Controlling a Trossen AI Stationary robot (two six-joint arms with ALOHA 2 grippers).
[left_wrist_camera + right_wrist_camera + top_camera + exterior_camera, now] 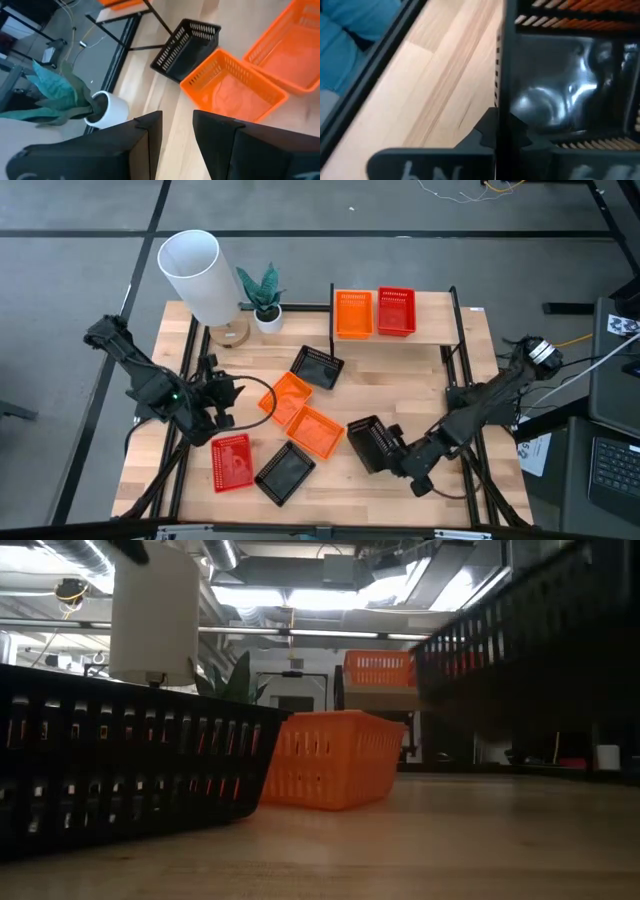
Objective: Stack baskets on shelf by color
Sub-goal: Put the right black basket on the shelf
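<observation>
On the shelf (440,330) stand an orange basket (352,314) and a red basket (396,311). On the tabletop lie two orange baskets (290,397) (318,431), a red basket (231,461) and a black basket (285,474). Another black basket (318,367) sits by the shelf's left post. My right gripper (392,450) is shut on a third black basket (370,440). My left gripper (228,395) is open, left of the orange baskets, with nothing between its fingers (145,145). My right gripper pinches the black basket by one side wall's rim (500,75), one finger inside the basket and one outside. The fingers come slanting down from the table's right near side. In the low view the basket (540,640) hangs tilted, clear of the tabletop.
A white lamp shade (195,275) and a potted plant (264,298) stand at the far left of the table. The shelf's right third, beside the red basket, is bare wood. Black frame posts (455,365) run along the table's sides.
</observation>
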